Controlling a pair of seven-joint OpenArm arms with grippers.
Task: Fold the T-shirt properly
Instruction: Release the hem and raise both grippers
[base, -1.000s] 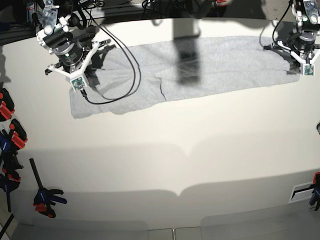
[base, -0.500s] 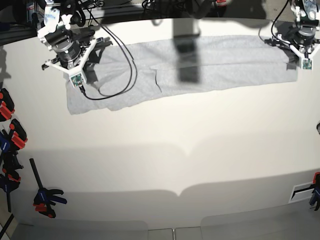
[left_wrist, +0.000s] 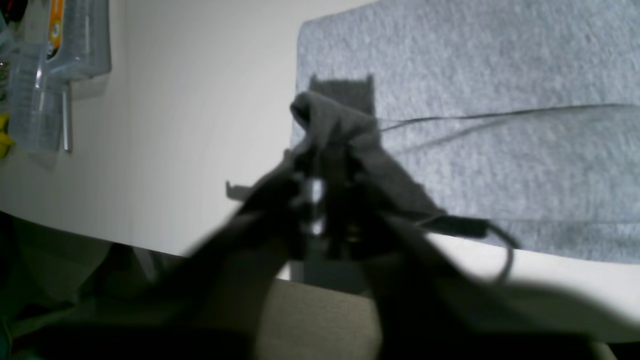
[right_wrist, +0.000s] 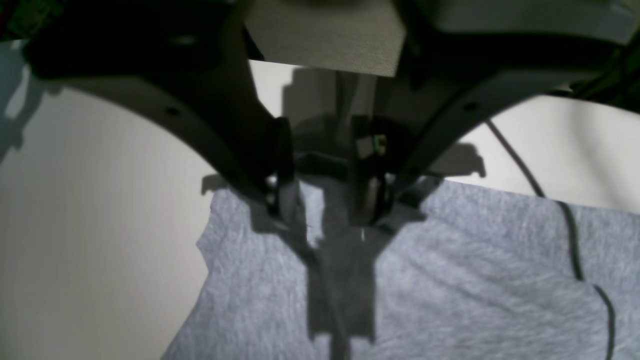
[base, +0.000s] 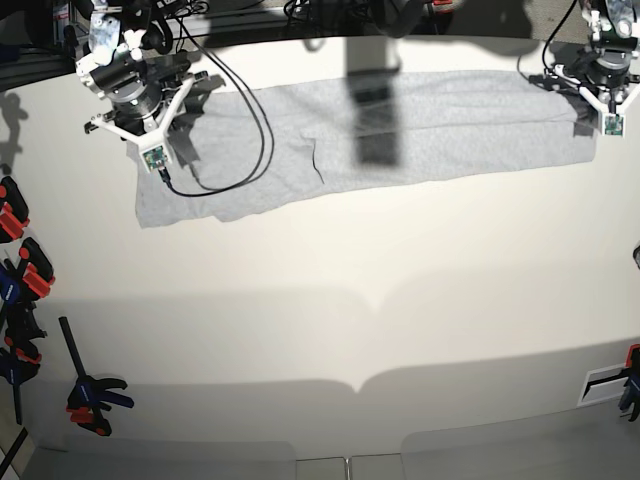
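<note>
The T-shirt (base: 450, 130) lies as a long grey strip, plain side up, along the far side of the table (base: 350, 300). My left gripper (base: 605, 95) is at the strip's right end. In the left wrist view it (left_wrist: 320, 210) is shut on a bunched-up fold of the T-shirt (left_wrist: 500, 75), lifted a little off the table. My right gripper (base: 140, 105) is over the strip's left end. In the right wrist view it (right_wrist: 325, 215) stands slightly open just above the T-shirt's (right_wrist: 450, 280) far edge, with flat cloth showing between the fingers.
A black cable (base: 255, 140) loops over the shirt's left part. Orange and blue clamps (base: 20, 270) and another clamp (base: 90, 395) lie at the table's left edge. A clear plastic container (left_wrist: 50, 60) stands beyond the shirt's end. A dark shadow falls across the shirt's middle.
Both arms have moved toward the table's far edge, and the shirt strip has slid back with them. In the last half second almost nothing has moved.
</note>
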